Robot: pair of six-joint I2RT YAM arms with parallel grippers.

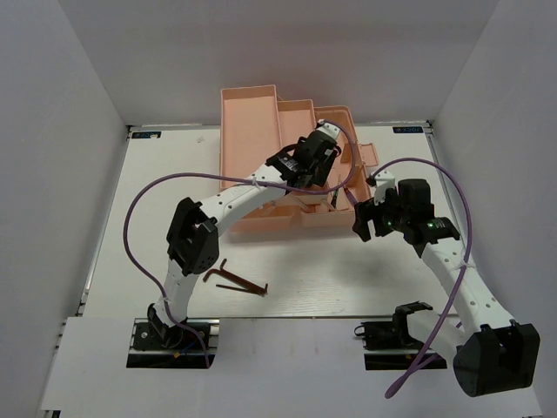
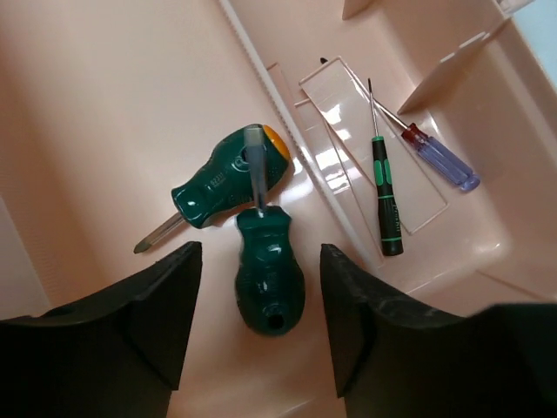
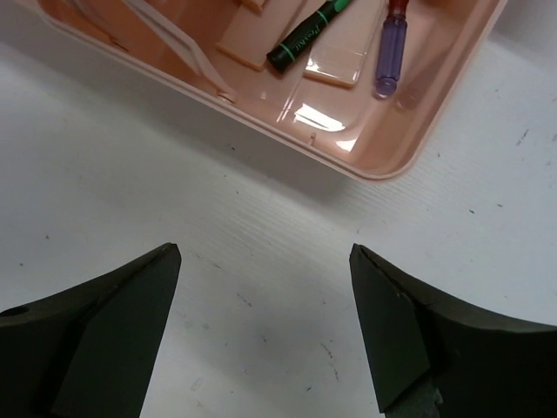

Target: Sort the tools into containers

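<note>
The salmon-pink toolbox (image 1: 248, 122) stands open at the back of the table. My left gripper (image 1: 326, 139) hangs over it, open and empty. In the left wrist view its jaws (image 2: 259, 261) flank one green-handled screwdriver (image 2: 268, 270) without touching it. A second green-handled screwdriver (image 2: 231, 178) lies just beyond, on the tray floor (image 2: 104, 104). The dark-handled (image 2: 383, 196) and blue-handled (image 2: 444, 161) precision screwdrivers lie in the adjoining compartment. Three dark hex keys (image 1: 233, 279) lie on the table in front of the box. My right gripper (image 1: 365, 222) is open and empty over the table (image 3: 265, 252).
The right wrist view shows the toolbox's near corner (image 3: 383, 165) with the dark-handled (image 3: 305, 35) and blue-handled (image 3: 392, 52) screwdrivers inside. A purple cable (image 1: 139, 209) loops off each arm. White walls enclose the table on three sides.
</note>
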